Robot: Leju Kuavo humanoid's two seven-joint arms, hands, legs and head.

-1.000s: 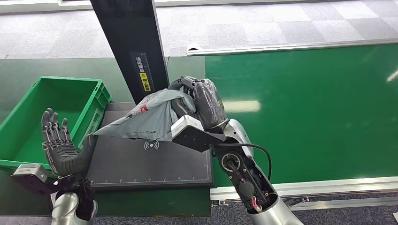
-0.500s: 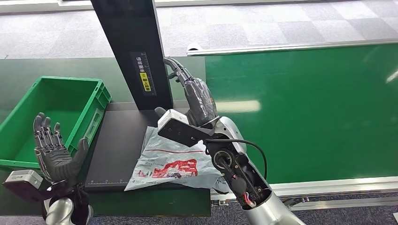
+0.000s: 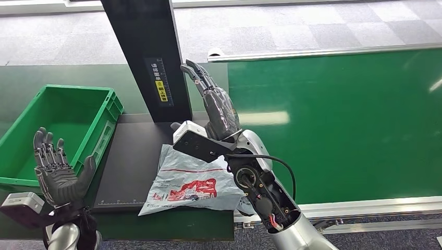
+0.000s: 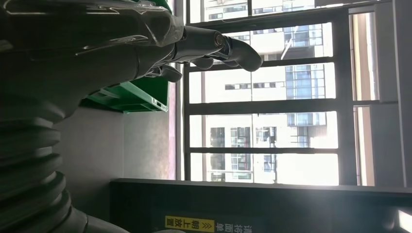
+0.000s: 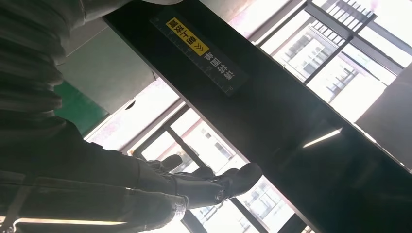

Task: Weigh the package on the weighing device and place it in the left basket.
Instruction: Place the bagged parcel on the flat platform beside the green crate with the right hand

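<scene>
a: start with the big things. what lies where?

b: the green belt [image 3: 333,125] takes the whole right side, its near edge a pale metal rail. left of it sits the black weighing device [image 3: 135,156], a flat platform with a tall black post [image 3: 148,57] rising at its far edge. the green basket [image 3: 107,112] stands just beside the platform's left edge.

a: and the package?

b: the package [image 3: 190,185], a grey bag with red print, lies flat on the near right part of the platform. its near corner and right end hang a little over the platform's edges, toward the rail.

a: where is the right hand relative to it?

b: the right hand [image 3: 216,107] is above and beyond the bag, apart from it, fingers stretched out straight and pointing away toward the post. it holds nothing. the forearm crosses over the bag's right end and hides that part. in the right wrist view the hand [image 5: 194,187] shows extended fingers with nothing in them, the post close behind.

a: the left hand?

b: the left hand [image 3: 57,169] is raised near the basket's near right corner, palm up, fingers spread, nothing in it. it is well apart from the package.

a: room to move?

b: the platform's left half between bag and basket is bare black surface. the basket's near wall stands higher than the platform.
</scene>
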